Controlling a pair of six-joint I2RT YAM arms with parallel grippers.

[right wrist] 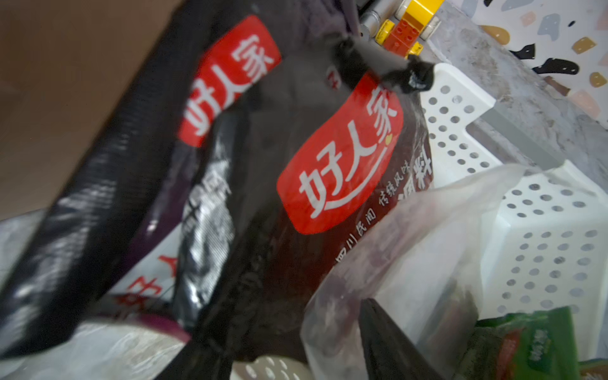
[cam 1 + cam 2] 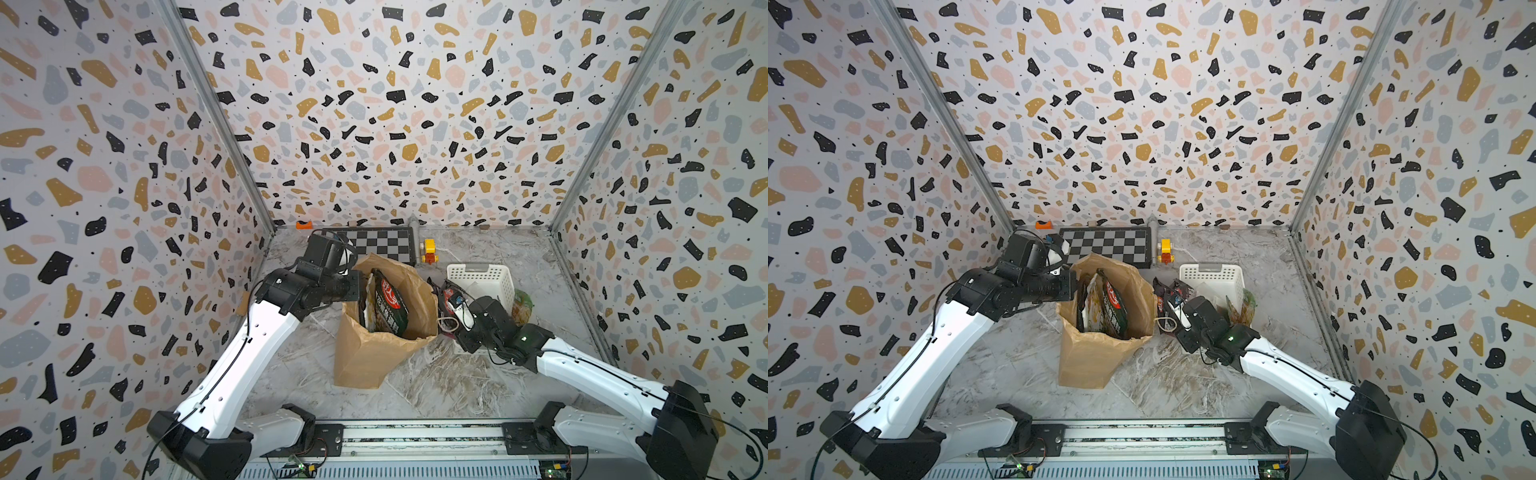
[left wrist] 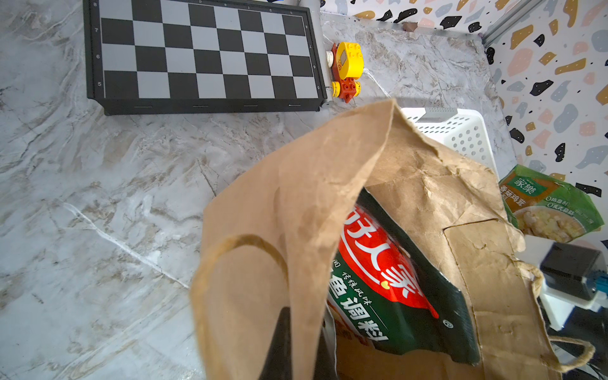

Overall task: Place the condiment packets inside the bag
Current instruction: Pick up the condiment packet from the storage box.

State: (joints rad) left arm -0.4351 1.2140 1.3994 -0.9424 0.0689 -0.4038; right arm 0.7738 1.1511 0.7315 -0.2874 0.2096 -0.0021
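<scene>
Left gripper (image 2: 356,286) clamped on bag (image 2: 374,357) rim. Right gripper (image 2: 453,307): jaw state unclear; black-red packets (image 1: 329,158) directly ahead, basket (image 1: 543,246) just beside.

Pinches the rim of the brown paper bag (image 2: 1092,357) with the closed left tool (image 2: 1073,286). Shows a dark-green packet (image 2: 1115,307) upright inside, just past that tool. Holds the right tool (image 2: 1168,307) low over black-red packets (image 2: 1177,289), with the bag to one side and the white basket (image 2: 1210,270) just beyond; jaw spread unreadable.
</scene>
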